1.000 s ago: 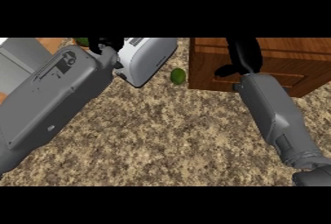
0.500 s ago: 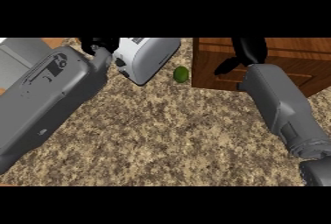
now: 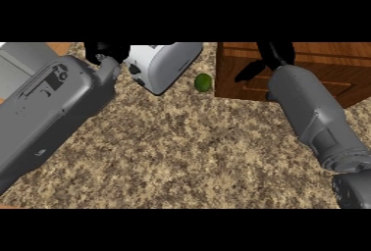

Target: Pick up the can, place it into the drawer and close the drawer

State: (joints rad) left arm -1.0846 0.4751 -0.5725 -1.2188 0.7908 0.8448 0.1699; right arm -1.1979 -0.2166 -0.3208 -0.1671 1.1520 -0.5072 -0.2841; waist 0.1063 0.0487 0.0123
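- Can out of sight; right hand (image 3: 274, 53) over the wooden drawer (image 3: 328, 61), clenched or released you cannot tell
- Keep your wrist inside the drawer's walls before releasing

Vs 1 s ago, right forearm (image 3: 311, 112) has slid toward the far edge, w/ right hand (image 3: 275, 53) now further over the drawer (image 3: 333, 59). Green object (image 3: 203, 82) shows slightly farther & more to the right.
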